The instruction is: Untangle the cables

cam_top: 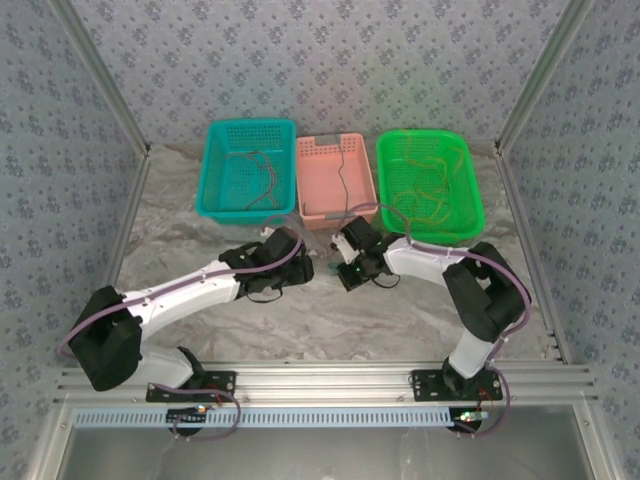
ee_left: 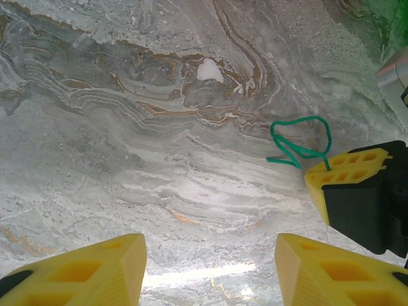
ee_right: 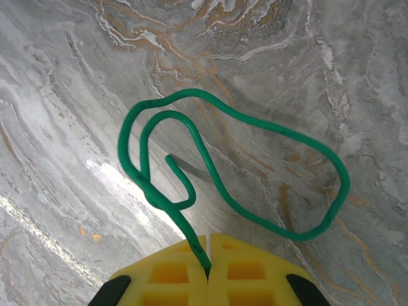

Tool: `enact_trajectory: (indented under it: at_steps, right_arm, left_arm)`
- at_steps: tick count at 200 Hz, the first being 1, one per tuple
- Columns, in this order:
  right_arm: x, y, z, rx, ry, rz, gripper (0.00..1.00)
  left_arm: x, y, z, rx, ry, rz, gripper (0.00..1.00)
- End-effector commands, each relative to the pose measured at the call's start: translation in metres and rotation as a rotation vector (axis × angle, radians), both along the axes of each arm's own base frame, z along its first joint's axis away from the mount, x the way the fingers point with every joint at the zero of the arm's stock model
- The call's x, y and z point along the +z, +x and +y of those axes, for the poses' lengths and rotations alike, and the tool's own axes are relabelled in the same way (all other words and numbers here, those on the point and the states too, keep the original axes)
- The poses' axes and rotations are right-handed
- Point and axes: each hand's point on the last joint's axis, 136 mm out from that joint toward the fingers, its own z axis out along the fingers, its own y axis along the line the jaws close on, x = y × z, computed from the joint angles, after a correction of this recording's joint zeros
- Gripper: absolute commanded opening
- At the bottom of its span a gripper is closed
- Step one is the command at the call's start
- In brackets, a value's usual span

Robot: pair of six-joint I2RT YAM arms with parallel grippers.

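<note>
Above table [ee_right: 57, 70]: right tool [ee_right: 208, 252] pinches green cable [ee_right: 274, 127]; left tool [ee_left: 209, 258] open, empty.

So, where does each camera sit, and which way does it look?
Top camera: above and behind the arms, looking down at the table and three baskets; left arm and right arm show whole.
Left wrist camera: on the left arm, facing down; open left fingers at the bottom.
Right wrist camera: on the right arm, facing down; right fingers shut on the green cable.
Shared: left wrist view also shows the right fingers and green cable.
</note>
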Motion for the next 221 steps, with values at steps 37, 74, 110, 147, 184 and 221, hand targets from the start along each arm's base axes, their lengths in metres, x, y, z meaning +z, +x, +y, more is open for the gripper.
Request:
enact_trajectory:
  at_steps: [37, 74, 110, 147, 184, 221]
  right_arm:
    - [0.086, -0.001, 0.004, -0.076, 0.268, -0.042, 0.00]
    - [0.141, 0.003, 0.000, -0.188, 0.521, -0.020, 0.00]
    - [0.181, 0.002, 0.007, -0.238, 0.718, -0.057, 0.00]
    - [0.202, 0.001, 0.014, -0.269, 0.810, -0.083, 0.00]
    - [0.211, -0.002, 0.023, -0.262, 0.838, -0.092, 0.00]
    - [0.214, -0.003, 0.025, -0.259, 0.842, -0.102, 0.00]
  left_arm:
    - [0.015, -0.002, -0.009, -0.013, -0.142, -0.035, 0.46]
    - [0.048, 0.002, -0.027, 0.051, -0.416, -0.060, 0.47]
    - [0.100, 0.016, -0.030, 0.213, -0.765, -0.123, 0.54]
    - [0.143, 0.031, -0.039, 0.264, -0.928, -0.123, 0.58]
    - [0.144, 0.048, -0.053, 0.309, -1.073, -0.039, 0.57]
    - [0.151, 0.054, -0.067, 0.293, -1.143, -0.006, 0.52]
